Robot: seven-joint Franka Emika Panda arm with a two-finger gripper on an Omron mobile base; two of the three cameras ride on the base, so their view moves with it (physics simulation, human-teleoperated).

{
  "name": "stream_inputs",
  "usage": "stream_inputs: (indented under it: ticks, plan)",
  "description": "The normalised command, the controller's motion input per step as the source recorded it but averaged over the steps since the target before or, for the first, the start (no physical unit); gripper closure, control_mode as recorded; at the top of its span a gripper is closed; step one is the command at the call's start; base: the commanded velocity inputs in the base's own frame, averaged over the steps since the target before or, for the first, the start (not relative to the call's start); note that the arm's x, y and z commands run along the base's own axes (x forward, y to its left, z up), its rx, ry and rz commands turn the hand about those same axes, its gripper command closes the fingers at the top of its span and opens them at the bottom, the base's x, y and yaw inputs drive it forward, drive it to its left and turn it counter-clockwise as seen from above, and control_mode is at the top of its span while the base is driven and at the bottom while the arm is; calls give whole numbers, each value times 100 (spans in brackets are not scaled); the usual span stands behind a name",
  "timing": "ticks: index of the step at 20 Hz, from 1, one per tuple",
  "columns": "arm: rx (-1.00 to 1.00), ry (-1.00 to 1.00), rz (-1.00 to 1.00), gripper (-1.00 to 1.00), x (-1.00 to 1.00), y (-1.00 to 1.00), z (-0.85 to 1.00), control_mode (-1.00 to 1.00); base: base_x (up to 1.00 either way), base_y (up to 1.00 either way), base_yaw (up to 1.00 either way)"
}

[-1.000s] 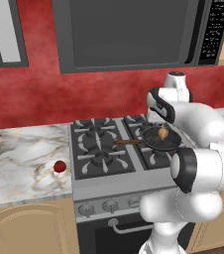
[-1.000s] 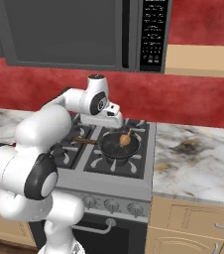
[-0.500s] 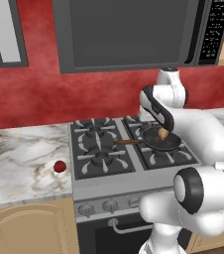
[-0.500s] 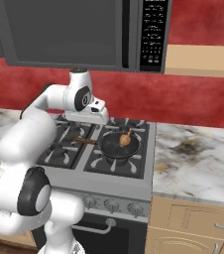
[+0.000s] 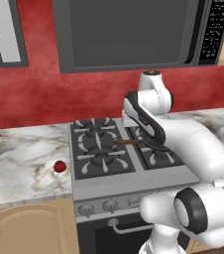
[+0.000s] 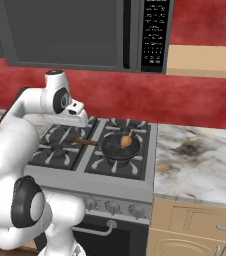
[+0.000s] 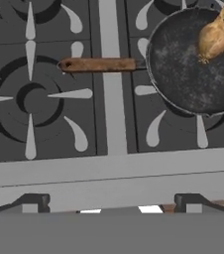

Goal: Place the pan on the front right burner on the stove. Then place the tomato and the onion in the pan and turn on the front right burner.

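Observation:
The black pan sits on the front right burner of the stove, its wooden handle pointing left. The tan onion lies inside it. In the hand view the pan and onion are at the upper right, the handle at centre. The red tomato rests on the counter left of the stove. My gripper is open and holds nothing. It hangs above the stove's middle and left side, beside the handle; the gripper is clear of the pan.
A dark microwave hangs over the stove, close above the arm. Marble counter runs to the left and the counter to the right. Knobs line the stove front. The front left burner is bare.
The arm has swung left, carrying the hand from over the pan to above the handle and the stove's middle. The onion stays in the pan. The jaws remain open.

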Motion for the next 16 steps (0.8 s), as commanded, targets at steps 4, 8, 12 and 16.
stream_inputs:
  ticks: [4,8,12,16]
  plan:
    - [0,3,0,-100,0,78,5,-100,0,0,0]
    - [0,5,0,-100,0,80,0,-100,0,0,0]
    - [0,5,0,-100,0,75,0,-100,0,0,0]
    - [0,6,0,-100,0,65,0,-100,0,0,0]
